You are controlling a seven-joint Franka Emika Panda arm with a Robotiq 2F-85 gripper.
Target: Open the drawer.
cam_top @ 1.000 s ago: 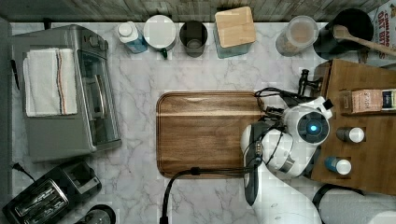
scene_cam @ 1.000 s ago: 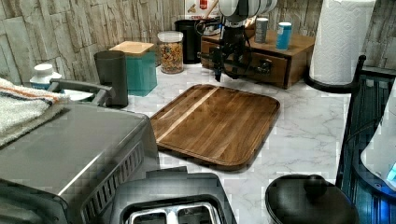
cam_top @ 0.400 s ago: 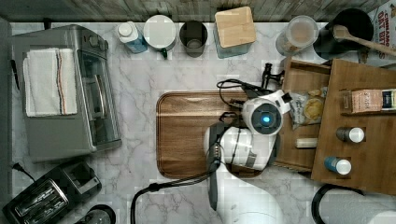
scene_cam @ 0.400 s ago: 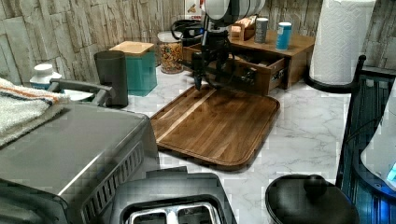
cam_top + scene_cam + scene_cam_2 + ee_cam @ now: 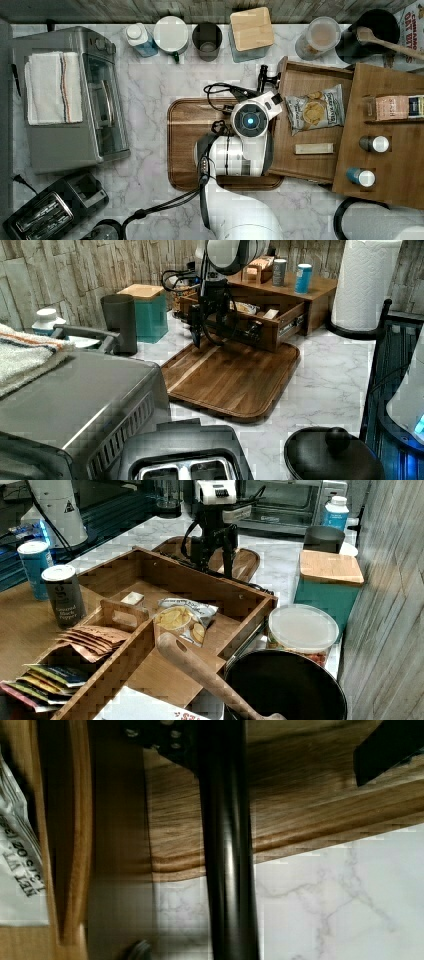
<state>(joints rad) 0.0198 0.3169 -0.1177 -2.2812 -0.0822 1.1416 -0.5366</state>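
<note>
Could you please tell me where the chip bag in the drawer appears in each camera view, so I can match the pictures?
Top view: the chip bag lies in the open drawer, on the top view's right.
Left view: a sliver of it shows above the drawer front, behind the arm.
Right view: centre, on the drawer floor.
Wrist view: its white printed edge at the picture's border.
Shared landmark: the drawer's black bar handle.

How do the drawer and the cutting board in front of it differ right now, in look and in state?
The drawer is a walled box, pulled out of its cabinet; the cutting board is a flat slab with rounded corners lying on the marble counter.
The drawer holds a chip bag and a small pale bar; the cutting board carries nothing.
The drawer has a black bar handle; the cutting board has none.
Both are brown wood.
</note>
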